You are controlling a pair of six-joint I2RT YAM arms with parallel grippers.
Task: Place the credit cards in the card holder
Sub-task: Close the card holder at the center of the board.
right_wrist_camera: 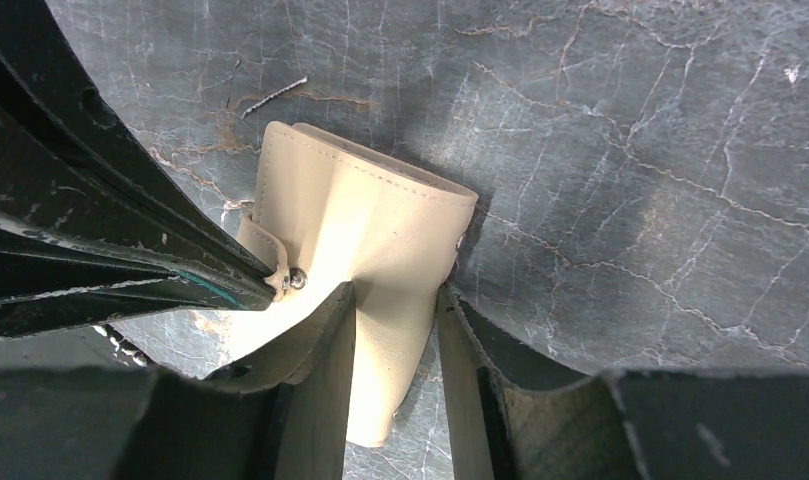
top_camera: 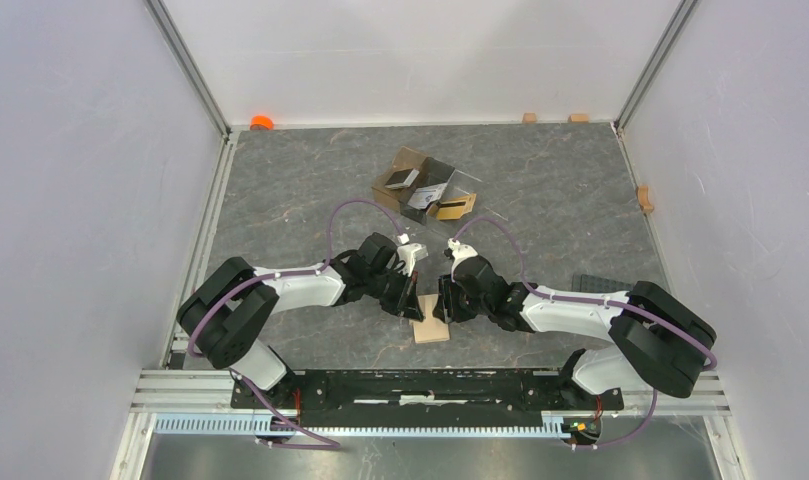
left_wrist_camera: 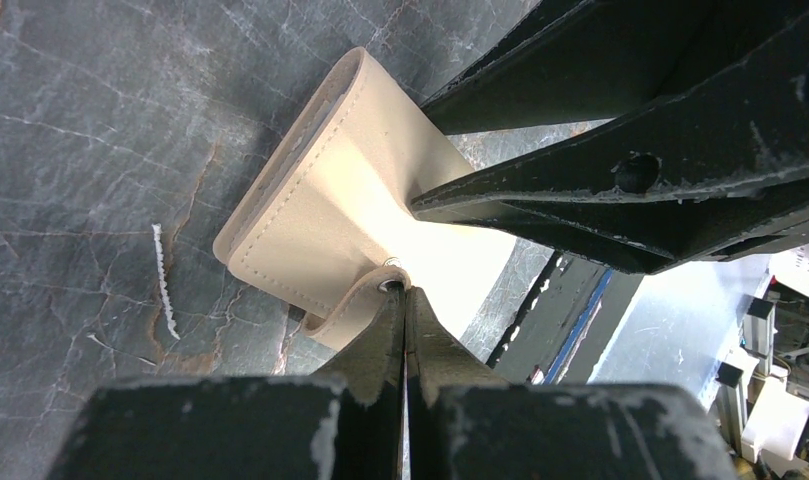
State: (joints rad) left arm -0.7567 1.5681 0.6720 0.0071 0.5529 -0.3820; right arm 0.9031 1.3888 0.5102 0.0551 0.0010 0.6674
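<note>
Card holder [top_camera: 432, 326] lies folded at the lower centre of the table, with both arms on it. The left gripper [left_wrist_camera: 405, 297] is pinched tight on its snap tab [left_wrist_camera: 345, 305], and the right gripper [right_wrist_camera: 395, 300] clamps its body. Up at upper centre the credit cards [top_camera: 403, 179] lie in the clear box [top_camera: 460, 185]; none loaded yet, I'd say.

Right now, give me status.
Left gripper shut on snap tab. Right gripper clamps card holder, folded. Credit cards in far box. Nothing blocking.

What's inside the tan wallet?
The wallet is folded, so its inside is hidden. Only tan outside shows, left gripper pinching the snap tab, right gripper clamping it.
</note>
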